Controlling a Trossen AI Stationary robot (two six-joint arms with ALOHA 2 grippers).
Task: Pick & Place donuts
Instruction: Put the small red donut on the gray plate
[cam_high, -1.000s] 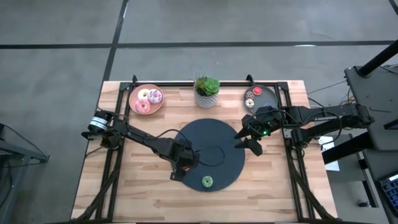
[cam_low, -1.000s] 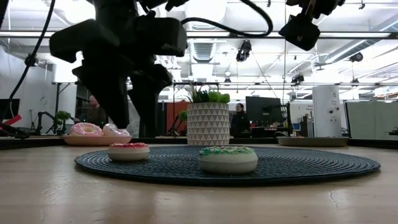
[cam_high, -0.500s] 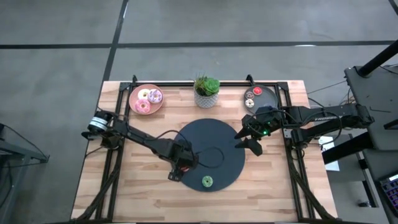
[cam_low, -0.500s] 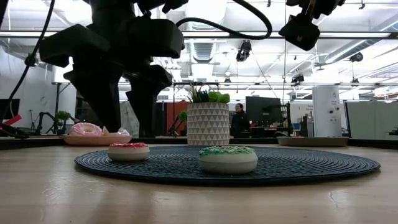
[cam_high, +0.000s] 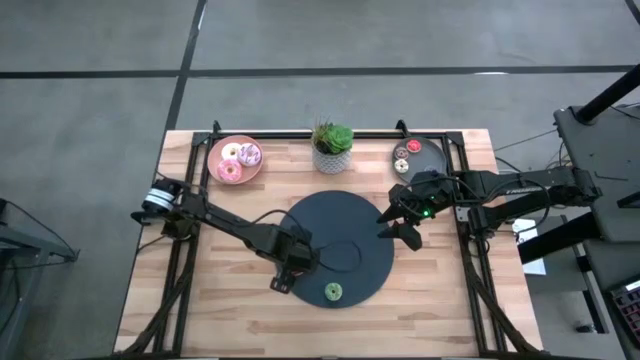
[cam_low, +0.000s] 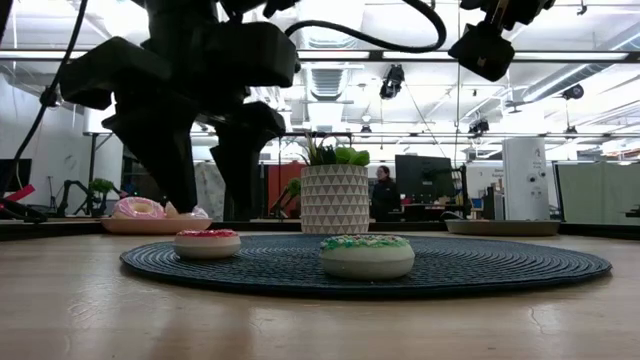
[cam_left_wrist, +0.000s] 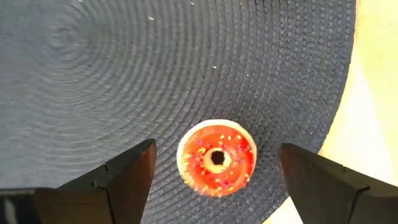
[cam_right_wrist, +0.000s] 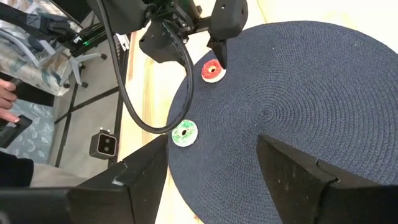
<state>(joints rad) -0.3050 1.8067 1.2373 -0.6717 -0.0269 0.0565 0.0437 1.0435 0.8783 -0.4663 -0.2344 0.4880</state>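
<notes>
High view: left gripper (cam_high: 284, 272) hangs over the dark round mat (cam_high: 340, 228) near its front-left rim; right gripper (cam_high: 398, 224) waits at the mat's right rim, holding nothing.

Low view: red donut (cam_low: 206, 243) lies flat on the mat directly below the left gripper.

Left wrist view: the donut sits between the spread, empty fingers (cam_left_wrist: 130, 180).

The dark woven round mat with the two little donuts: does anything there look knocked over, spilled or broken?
Nothing stands out. The red-frosted donut and green-frosted donut lie flat, frosting up, apart on the dark woven round mat.
</notes>
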